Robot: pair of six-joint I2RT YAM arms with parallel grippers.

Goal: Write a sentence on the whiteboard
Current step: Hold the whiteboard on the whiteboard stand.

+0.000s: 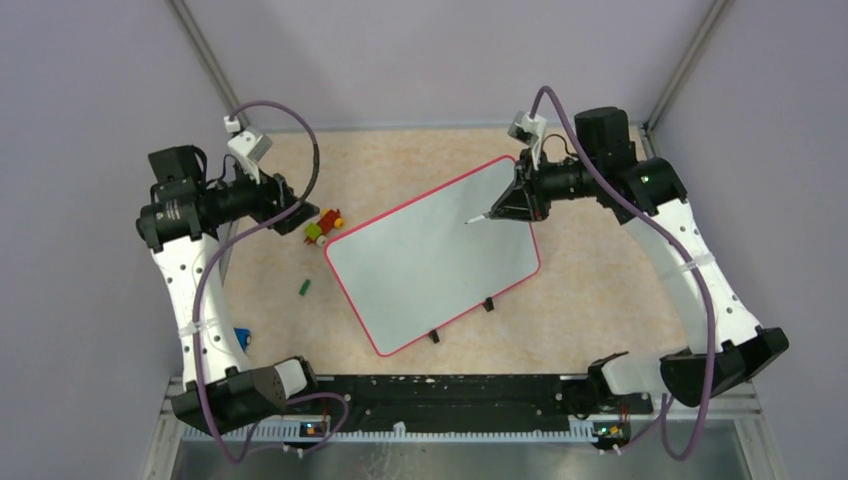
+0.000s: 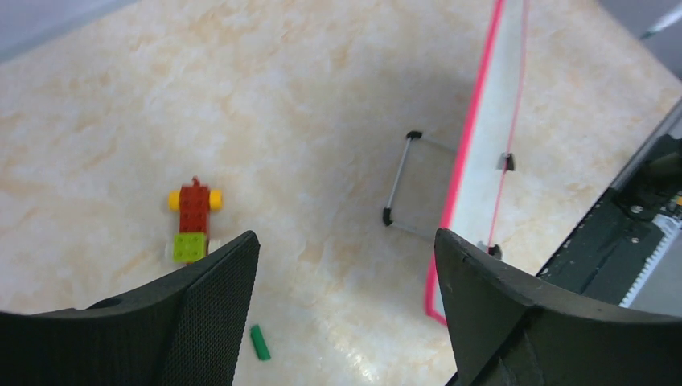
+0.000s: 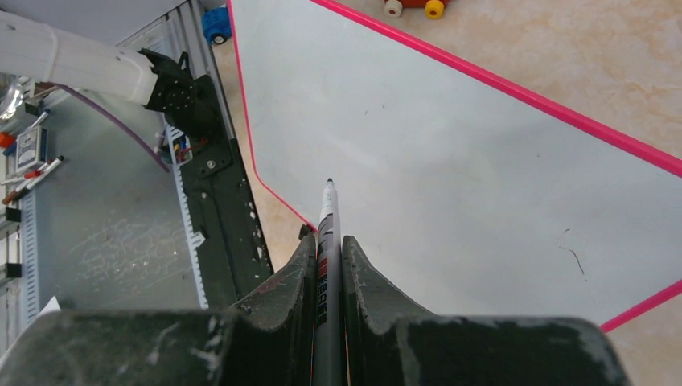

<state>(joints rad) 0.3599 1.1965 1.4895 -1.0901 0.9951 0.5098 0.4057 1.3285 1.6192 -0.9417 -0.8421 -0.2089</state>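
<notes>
Two claws: our right claw [image 3: 327, 241] is clenched on a marker [image 3: 327, 205], its tip above the whiteboard [image 1: 430, 270] resting on the tabletop [image 1: 600, 280]; our left claw [image 2: 346, 241] gapes wide, holding nothing.

Both arms, the left arm [image 1: 192, 290] and the right arm [image 1: 700, 270], are done in white shells with black joints. A purple cable [image 1: 268, 102] is looped along each. Black fingers [image 2: 217, 305] are faced with fine mesh; scuffs are seen on the right ones.
</notes>
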